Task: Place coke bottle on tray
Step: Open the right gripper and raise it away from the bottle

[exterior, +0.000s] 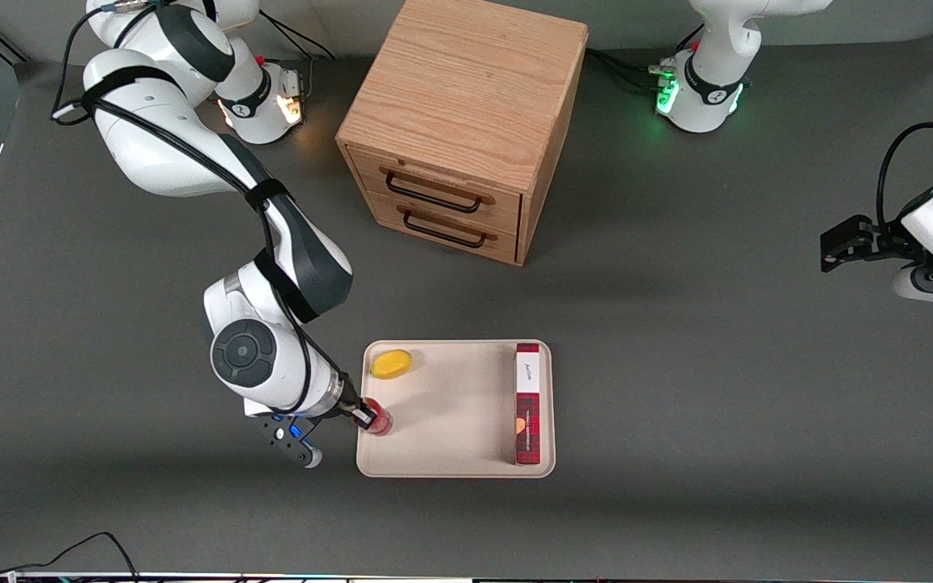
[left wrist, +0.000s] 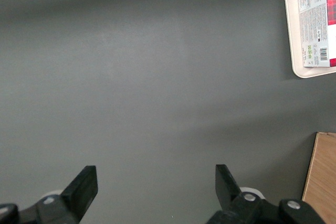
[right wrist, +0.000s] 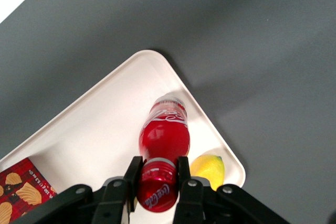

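**Coke bottle gripped at the cap, standing in the tray**

Nearest the front camera, the gripper [exterior: 364, 418] of the working arm hangs over the tray's edge at the working arm's end, near the middle of that edge. Its two black fingers [right wrist: 133, 174] are clamped on the red cap of the coke bottle [exterior: 378, 421], one on each side, as the right wrist view shows plainly.

The bottle [right wrist: 164, 136] points down from the gripper, and its base appears to meet the floor of the cream tray [exterior: 450, 405] just inside the raised rim; whether it truly rests there or hangs a hair above cannot be told. White lettering curls across its red body and cap.

A little farther from the camera along the same edge of the tray lies a yellow lemon [exterior: 391, 363], near the bottle but apart from it. Along the tray's edge toward the parked arm lies a long red plaid box [exterior: 527, 402] with a white end, on its long narrow side and parallel to the rim.

Farthest from the camera, well apart from the tray, stands a wooden drawer cabinet [exterior: 466, 121], its two drawers with black handles shut.
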`<act>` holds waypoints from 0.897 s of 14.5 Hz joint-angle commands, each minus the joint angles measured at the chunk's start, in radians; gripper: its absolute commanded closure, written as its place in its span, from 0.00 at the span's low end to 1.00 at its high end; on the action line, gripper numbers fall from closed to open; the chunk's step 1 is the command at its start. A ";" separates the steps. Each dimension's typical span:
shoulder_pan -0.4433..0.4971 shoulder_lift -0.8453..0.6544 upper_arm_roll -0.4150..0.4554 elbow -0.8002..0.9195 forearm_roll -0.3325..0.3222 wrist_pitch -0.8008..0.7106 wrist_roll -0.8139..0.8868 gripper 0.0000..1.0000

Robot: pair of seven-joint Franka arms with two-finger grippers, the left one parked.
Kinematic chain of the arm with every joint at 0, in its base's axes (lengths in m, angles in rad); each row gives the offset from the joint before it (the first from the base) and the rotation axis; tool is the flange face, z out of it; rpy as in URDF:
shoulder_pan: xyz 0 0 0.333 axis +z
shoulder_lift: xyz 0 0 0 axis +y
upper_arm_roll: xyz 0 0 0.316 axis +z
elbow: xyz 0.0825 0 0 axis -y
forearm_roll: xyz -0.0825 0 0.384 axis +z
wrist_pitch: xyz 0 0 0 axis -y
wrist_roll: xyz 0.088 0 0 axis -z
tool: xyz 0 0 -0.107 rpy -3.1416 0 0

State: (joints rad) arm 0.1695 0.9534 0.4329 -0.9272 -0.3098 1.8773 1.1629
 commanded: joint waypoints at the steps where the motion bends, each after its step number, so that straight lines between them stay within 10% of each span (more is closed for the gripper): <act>1: 0.004 0.010 0.017 0.041 -0.040 -0.007 0.029 0.02; 7: -0.025 -0.160 0.089 0.030 -0.043 -0.220 0.005 0.00; 13: -0.238 -0.733 0.104 -0.309 0.099 -0.549 -0.544 0.00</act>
State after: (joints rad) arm 0.0548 0.4459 0.5474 -0.9884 -0.3005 1.3279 0.8020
